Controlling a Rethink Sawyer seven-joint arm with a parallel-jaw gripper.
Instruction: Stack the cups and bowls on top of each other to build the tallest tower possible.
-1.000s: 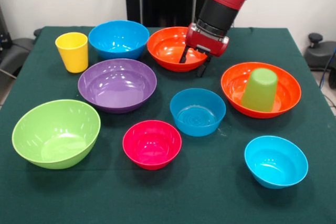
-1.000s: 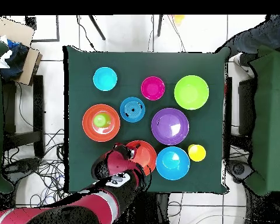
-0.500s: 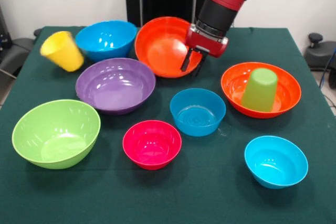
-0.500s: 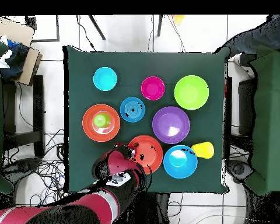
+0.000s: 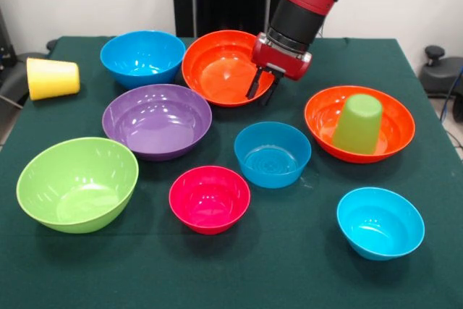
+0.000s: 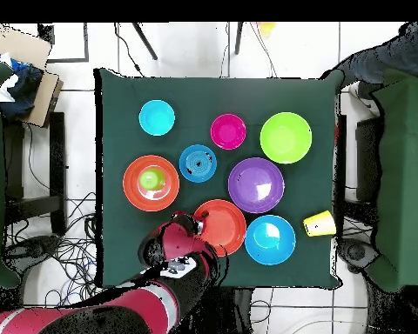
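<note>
Surface: table (image 5: 289, 280) under a dark green cloth, square in the overhead view.
Room: white wall and a black upright panel behind the table in the front view; tiled floor (image 6: 204, 52) with cables round the table in the overhead view; a cardboard box (image 6: 25, 65) at one corner; a person's sleeve (image 6: 395, 56) at another edge.
Count, cups: two.
Count, bowls: eight, all mouth up.
Yellow cup (image 5: 52, 78): at the table's left edge in the front view, on its side, long axis across the picture, mouth to the left away from the bowls.
Lime green bowl (image 5: 77, 183): front left, large, apart from the others.
Purple bowl (image 5: 157, 119): just behind the lime one.
Blue bowl (image 5: 142, 57): far left, just beside the orange bowl.
Pink-red bowl (image 5: 209, 198): front centre, small.
Orange bowl (image 5: 228, 67): far centre; its right rim sits between the fingers.
Gripper (image 5: 259, 86): red arm comes down from above; fingers partly open astride that bowl's rim.
Second blue bowl (image 5: 272, 153): centre, alone.
Second orange bowl (image 5: 391, 128): right, holds the green cup.
Light green cup (image 5: 357, 123): upside down in that bowl, axis upright, slightly tilted.
Cyan bowl (image 5: 380, 222): front right, small.
</note>
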